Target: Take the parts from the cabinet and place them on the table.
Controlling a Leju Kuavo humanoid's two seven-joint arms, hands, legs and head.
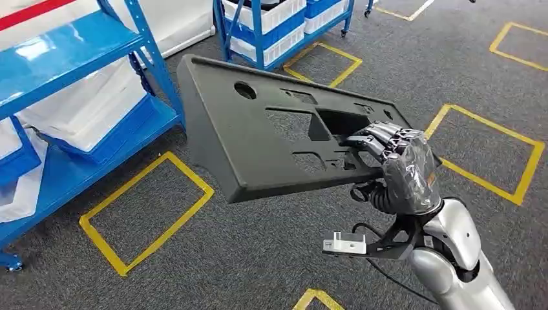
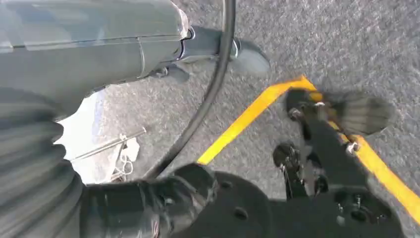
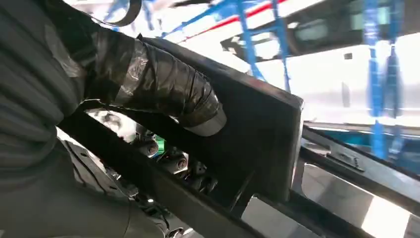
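Low on the right, the right hand clamps the near edge of a black plastic panel, held tilted above grey carpet, right of the blue rack.

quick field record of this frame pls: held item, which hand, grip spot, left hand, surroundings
held item: black plastic panel with cutouts and a round hole, held above the floor
holding hand: right hand
grip spot: fingers hooked through a rectangular cutout near the panel's right end; thumb pressed on the panel
left hand: left hand, hanging over the floor; fingers unclear
surroundings: blue shelving with white bins at left, grey carpet with yellow tape squares
table: not visible
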